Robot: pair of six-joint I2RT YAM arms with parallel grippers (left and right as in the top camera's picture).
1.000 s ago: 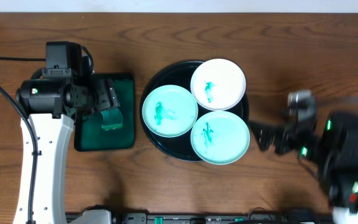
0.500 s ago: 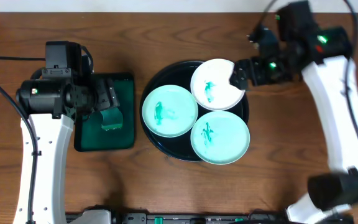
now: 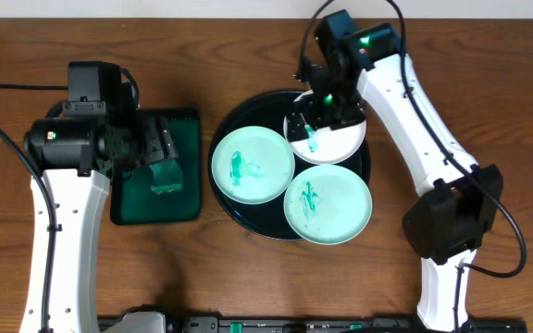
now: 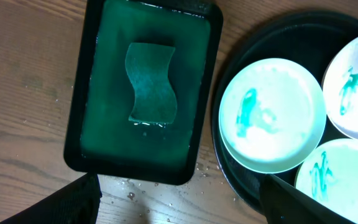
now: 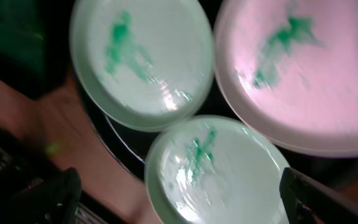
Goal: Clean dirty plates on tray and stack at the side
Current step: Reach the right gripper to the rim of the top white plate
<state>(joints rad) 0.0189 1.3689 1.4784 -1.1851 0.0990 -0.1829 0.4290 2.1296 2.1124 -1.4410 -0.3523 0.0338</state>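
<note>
Three small plates with teal smears lie on the round black tray [image 3: 239, 215]: a left plate [image 3: 253, 165], a near plate [image 3: 328, 203] and a whiter far-right plate [image 3: 336, 143]. My right gripper [image 3: 307, 123] hovers open over the far-right plate, touching nothing. In the right wrist view all three plates [image 5: 142, 62] [image 5: 303, 74] [image 5: 219, 177] fill the frame, and the right gripper [image 5: 185, 208] has its fingers [image 5: 48, 199] wide apart. My left gripper [image 3: 160, 150] hangs open above the green tray [image 3: 155, 217]. Its fingertips [image 4: 55, 205] show at the bottom corners of the left wrist view.
A green sponge [image 4: 151, 83] lies in the wet green rectangular tray [image 4: 79, 124], left of the black tray [image 4: 229, 168]. Water drops speckle the wooden table [image 4: 166, 199] in front of it. The right arm [image 3: 424, 139] arches over the table's right side.
The right arm swung from the table's near right down and across to above the far-right plate. The left arm and the plates have not moved.
</note>
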